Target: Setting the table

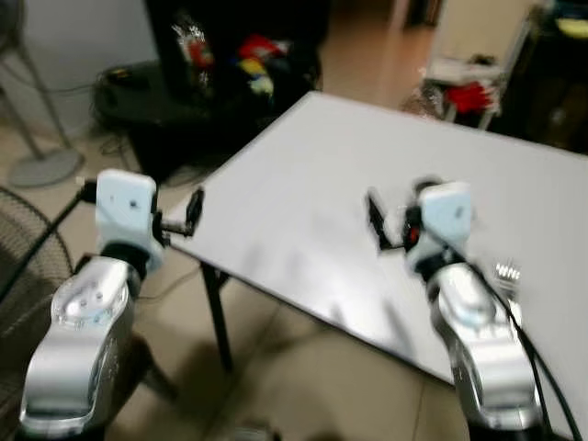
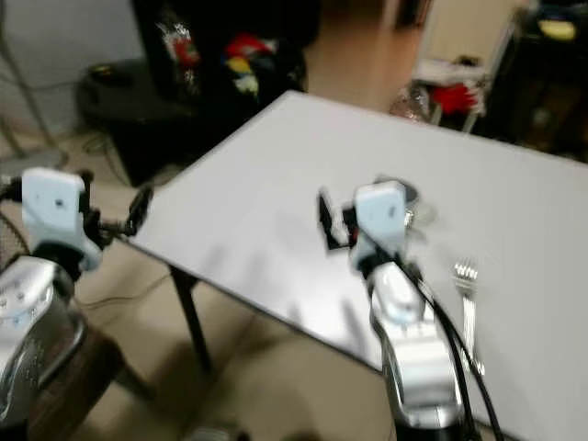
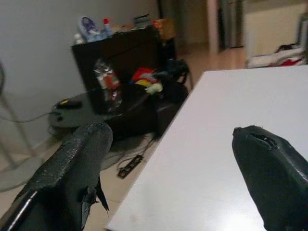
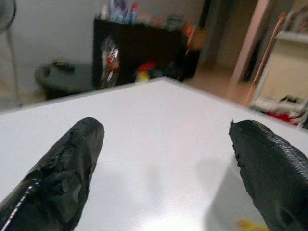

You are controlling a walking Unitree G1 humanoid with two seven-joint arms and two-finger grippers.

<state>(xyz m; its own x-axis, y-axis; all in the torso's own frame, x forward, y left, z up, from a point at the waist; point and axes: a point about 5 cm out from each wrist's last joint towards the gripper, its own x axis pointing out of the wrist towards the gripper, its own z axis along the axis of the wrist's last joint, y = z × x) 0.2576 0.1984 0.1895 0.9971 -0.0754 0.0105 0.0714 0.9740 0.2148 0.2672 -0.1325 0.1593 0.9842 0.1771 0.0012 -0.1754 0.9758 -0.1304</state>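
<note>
Two claws gape empty: the left claw (image 1: pixel 195 209) at the white table's (image 1: pixel 303 175) nine-o'clock corner, the right claw (image 1: pixel 375 220) above it, fork (image 2: pixel 467 299) at four o'clock.

Motion blur smearing both head views; fork (image 2: pixel 467 303) edges ghosting. Even indoor light glancing off pale worktop (image 1: pixel 303 193), soft arm shadows falling toward 6 o'clock. Background at 12 o'clock dim. Wrist views: background defocusing.
</note>
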